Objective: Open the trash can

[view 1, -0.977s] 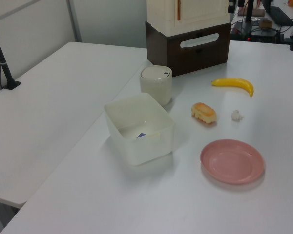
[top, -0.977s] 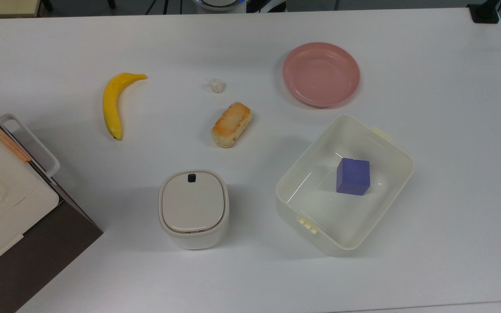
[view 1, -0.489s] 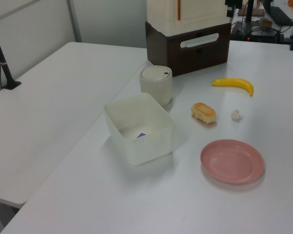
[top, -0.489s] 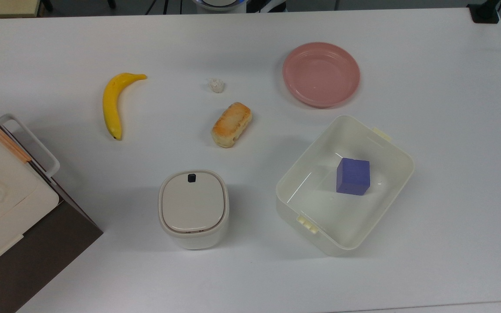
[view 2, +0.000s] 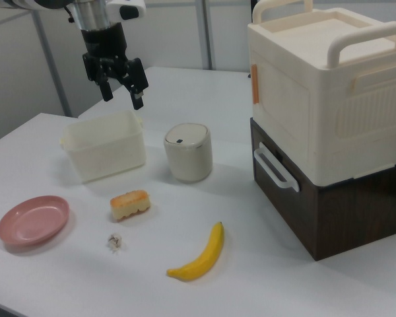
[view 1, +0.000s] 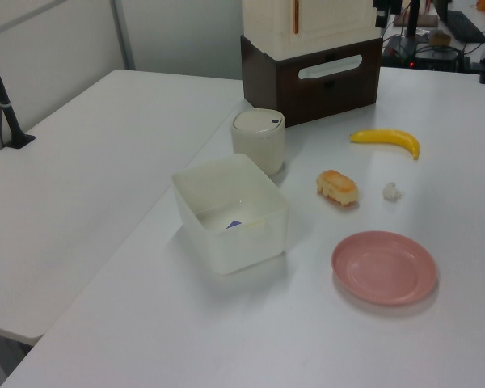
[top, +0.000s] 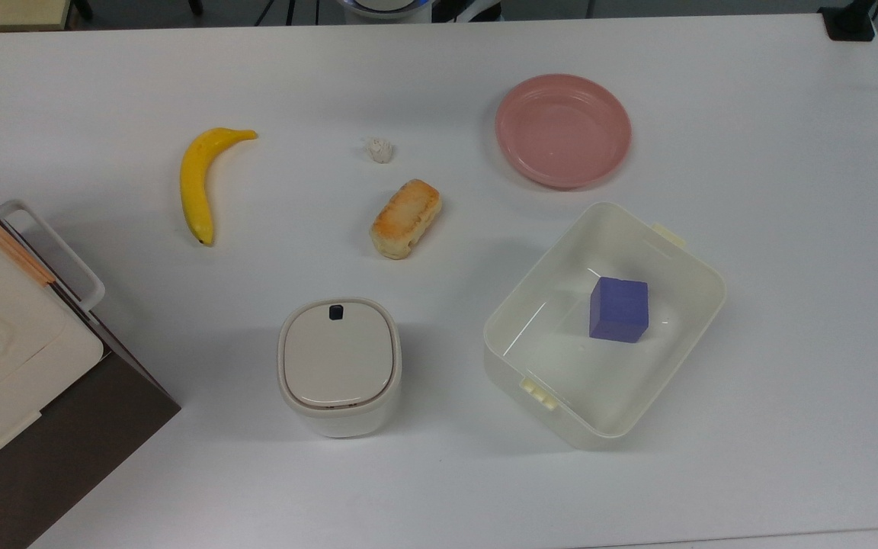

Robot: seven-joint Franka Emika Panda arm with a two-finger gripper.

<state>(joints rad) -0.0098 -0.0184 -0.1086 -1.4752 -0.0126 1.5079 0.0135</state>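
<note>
The trash can (top: 339, 367) is a small cream-white rounded bin with a beige lid lying flat and shut, and a black button (top: 336, 311) near the lid's far edge in the top view. It also stands on the white table in the left view (view 1: 258, 140) and the right view (view 2: 188, 152). In the right view my gripper (view 2: 123, 99) hangs open high in the air, above the cream tub and to the left of the trash can, holding nothing.
A lidless cream tub (top: 683, 263) holds a purple cube (top: 619, 309). A pink plate (top: 562, 130), a bread roll (top: 405, 218), a banana (top: 200, 180) and a small white crumpled scrap (top: 380, 149) lie on the table. A big white and brown appliance (view 2: 330, 119) stands beside the trash can.
</note>
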